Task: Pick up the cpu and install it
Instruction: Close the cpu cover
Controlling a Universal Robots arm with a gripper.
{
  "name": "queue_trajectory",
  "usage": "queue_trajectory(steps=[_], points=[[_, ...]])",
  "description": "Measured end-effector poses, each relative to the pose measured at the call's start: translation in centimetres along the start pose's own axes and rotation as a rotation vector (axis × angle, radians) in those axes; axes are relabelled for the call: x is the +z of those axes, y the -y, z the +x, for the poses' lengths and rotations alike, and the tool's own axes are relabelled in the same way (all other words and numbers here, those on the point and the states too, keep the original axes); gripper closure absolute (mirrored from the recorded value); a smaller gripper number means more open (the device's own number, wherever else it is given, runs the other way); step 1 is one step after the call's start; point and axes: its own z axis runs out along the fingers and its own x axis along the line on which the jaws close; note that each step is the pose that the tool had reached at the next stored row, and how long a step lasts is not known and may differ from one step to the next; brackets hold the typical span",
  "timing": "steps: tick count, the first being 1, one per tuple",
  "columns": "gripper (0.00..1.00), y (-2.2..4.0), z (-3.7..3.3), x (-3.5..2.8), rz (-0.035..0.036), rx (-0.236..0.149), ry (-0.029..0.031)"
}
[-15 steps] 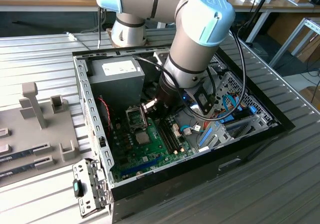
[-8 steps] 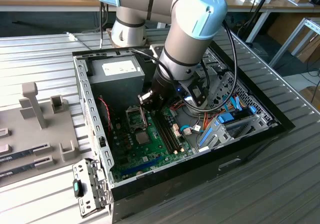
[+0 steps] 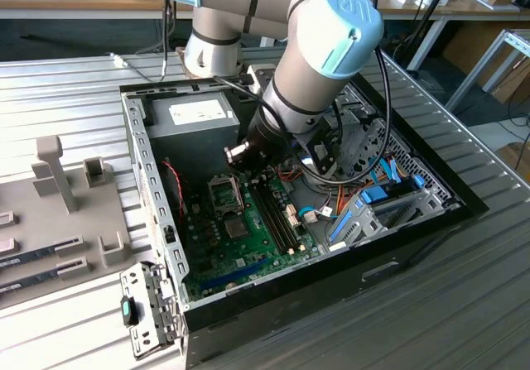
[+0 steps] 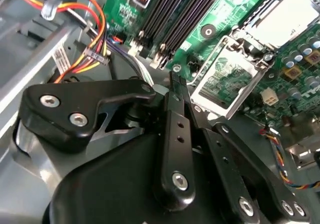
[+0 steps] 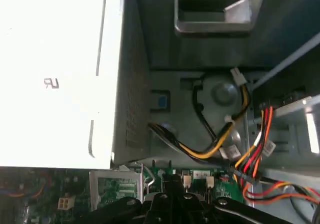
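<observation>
Hovering over the open socket [image 4: 227, 78] inside the case [image 3: 149, 163], the gripper [image 4: 175, 78], fingers pressed together, appears mid-installation; cpu seating unclear.

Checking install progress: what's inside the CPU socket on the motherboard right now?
In the second wrist view the socket stands open, its frame flipped up, with a silvery chip lying in it. The gripper hangs beside it; its links cover the near corner.

Power-supply box [image 5: 55, 73] glare-washed white; case interior [image 3: 190, 167] dim, shadowed; first wrist view perhaps slightly soft.
</observation>
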Motion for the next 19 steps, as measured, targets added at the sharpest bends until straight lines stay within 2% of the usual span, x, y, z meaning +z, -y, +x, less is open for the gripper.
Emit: queue_trajectory(steps=[3, 7, 8, 10, 13, 14, 15, 17, 19], points=[[0.89, 0.05, -0.03, 0.28, -0.0017, -0.042, -0.0101], [0.89, 0.05, -0.25, 0.87, -0.0012, -0.077, -0.0185], [0.89, 0.05, -0.32, 0.94, -0.0022, -0.082, -0.0198], [0.89, 0.06, -0.45, 1.04, -0.0086, -0.100, -0.0240], [0.89, 0.07, -0.66, 1.11, -0.0344, -0.127, -0.0292], [0.89, 0.08, -0.70, 1.13, -0.0457, -0.140, -0.0317], [0.89, 0.08, -0.71, 1.15, -0.0518, -0.151, -0.0342], [0.89, 0.11, -0.72, 1.27, -0.0637, -0.197, -0.0455], [0.89, 0.14, -0.72, 1.37, -0.0707, -0.240, -0.0564]])
